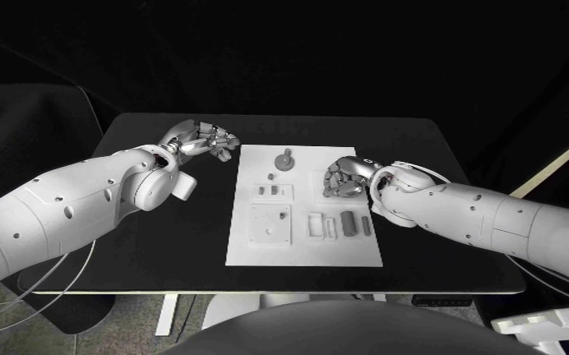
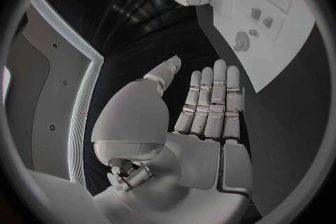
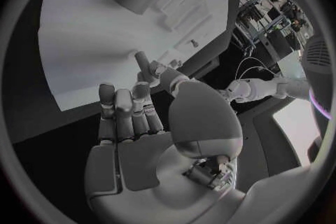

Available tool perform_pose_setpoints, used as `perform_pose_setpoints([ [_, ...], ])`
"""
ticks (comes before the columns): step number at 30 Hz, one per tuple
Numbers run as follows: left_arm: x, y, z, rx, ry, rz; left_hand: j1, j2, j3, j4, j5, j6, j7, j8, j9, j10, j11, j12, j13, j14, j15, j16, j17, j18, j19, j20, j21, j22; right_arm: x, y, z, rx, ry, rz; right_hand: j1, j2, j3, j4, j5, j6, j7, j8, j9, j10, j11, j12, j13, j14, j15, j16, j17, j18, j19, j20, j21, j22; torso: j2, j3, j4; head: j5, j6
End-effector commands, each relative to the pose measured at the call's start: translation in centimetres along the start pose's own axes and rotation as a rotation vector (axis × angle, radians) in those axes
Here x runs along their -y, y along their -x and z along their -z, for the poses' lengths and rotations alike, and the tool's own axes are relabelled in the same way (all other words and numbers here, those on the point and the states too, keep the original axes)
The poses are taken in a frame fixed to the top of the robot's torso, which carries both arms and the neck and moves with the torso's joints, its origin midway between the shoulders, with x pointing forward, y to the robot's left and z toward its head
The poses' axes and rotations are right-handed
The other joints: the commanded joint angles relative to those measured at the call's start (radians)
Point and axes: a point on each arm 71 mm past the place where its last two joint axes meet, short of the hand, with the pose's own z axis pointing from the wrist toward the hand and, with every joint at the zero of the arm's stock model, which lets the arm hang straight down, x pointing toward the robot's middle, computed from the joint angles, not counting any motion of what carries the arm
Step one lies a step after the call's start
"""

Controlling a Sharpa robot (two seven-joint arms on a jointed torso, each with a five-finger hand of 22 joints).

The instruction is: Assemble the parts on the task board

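Note:
The white task board (image 1: 306, 250) lies in the middle of the black table. On it are grey parts: a round knob piece (image 1: 286, 160) at the far end, small blocks (image 1: 274, 191), a square plate (image 1: 269, 225) and dark bars (image 1: 349, 222) near the right edge. My left hand (image 1: 204, 140) hovers over the table just left of the board's far left corner; in the left wrist view its fingers (image 2: 213, 101) lie straight with nothing in them. My right hand (image 1: 346, 176) hangs over the board's right side, its fingers (image 3: 123, 112) curled above the board (image 3: 105, 39) and holding a small dark grey peg.
Black table (image 1: 190, 240) surrounds the board, with bare room to its left and right. The table's near edge (image 1: 273, 292) runs below the board. Dark curtains close off the back.

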Motion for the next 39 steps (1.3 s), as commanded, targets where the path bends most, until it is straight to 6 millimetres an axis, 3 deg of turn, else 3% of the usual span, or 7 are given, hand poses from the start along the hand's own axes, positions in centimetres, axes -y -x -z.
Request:
perform_pose_setpoints([
  [1,0.1,-0.1,0.0,-0.010,-0.007,0.010,-0.006,0.003,0.001,0.006,0.002,0.001,0.002,-0.004,0.001,0.005,0.000,-0.006,0.002,0.005,-0.001,-0.007,-0.001,0.010,-0.008,-0.001,-0.006,0.001,-0.6,0.5,0.1,0.021,0.018,-0.033,0.005,0.003,0.006,0.002,0.003,0.052,0.018,0.007,0.008,0.005,0.000,0.005,-0.001,-0.002,-0.008,0.007,0.001,0.011,0.005,0.001,0.125,0.001,0.000,-0.0005,-0.0008,0.002,0.000],
  [11,0.1,0.0,0.0,-0.004,-0.005,0.008,-0.006,0.003,0.001,0.006,0.002,0.001,0.002,-0.004,0.001,0.006,0.000,-0.007,0.002,0.005,-0.001,-0.007,-0.001,0.010,-0.008,-0.001,-0.006,0.001,-3.2,1.1,0.3,0.051,0.091,-0.064,0.005,0.002,0.008,0.003,0.003,0.053,0.018,0.007,0.008,0.005,0.000,0.005,-0.002,-0.002,-0.008,0.007,0.001,0.011,0.006,0.001,0.125,0.001,0.000,-0.0008,0.0006,0.011,0.000],
  [26,0.1,0.1,0.0,0.000,-0.006,0.007,-0.006,0.003,0.001,0.006,0.002,0.001,0.002,-0.004,0.001,0.006,0.000,-0.007,0.002,0.006,-0.001,-0.008,-0.002,0.010,-0.008,-0.001,-0.006,0.001,-10.1,-1.0,-0.7,-0.013,0.262,-0.086,0.005,0.000,0.010,0.003,0.003,0.055,0.018,0.008,0.008,0.006,0.000,0.005,-0.002,-0.001,-0.008,0.007,0.001,0.011,0.006,0.001,0.125,0.001,0.001,-0.0017,0.0006,0.051,0.000],
  [39,0.1,0.0,-0.1,-0.001,-0.005,0.007,-0.006,0.004,0.001,0.006,0.002,0.001,0.002,-0.004,0.001,0.006,0.000,-0.008,0.002,0.006,-0.001,-0.009,-0.002,0.010,-0.008,-0.001,-0.005,0.001,-11.9,-4.0,-1.4,-0.080,0.294,-0.049,0.004,-0.001,0.011,0.003,0.003,0.055,0.018,0.007,0.008,0.007,0.000,0.005,-0.002,-0.001,-0.008,0.007,0.000,0.011,0.006,0.001,0.125,0.001,0.001,-0.0008,0.0022,0.063,0.000],
])
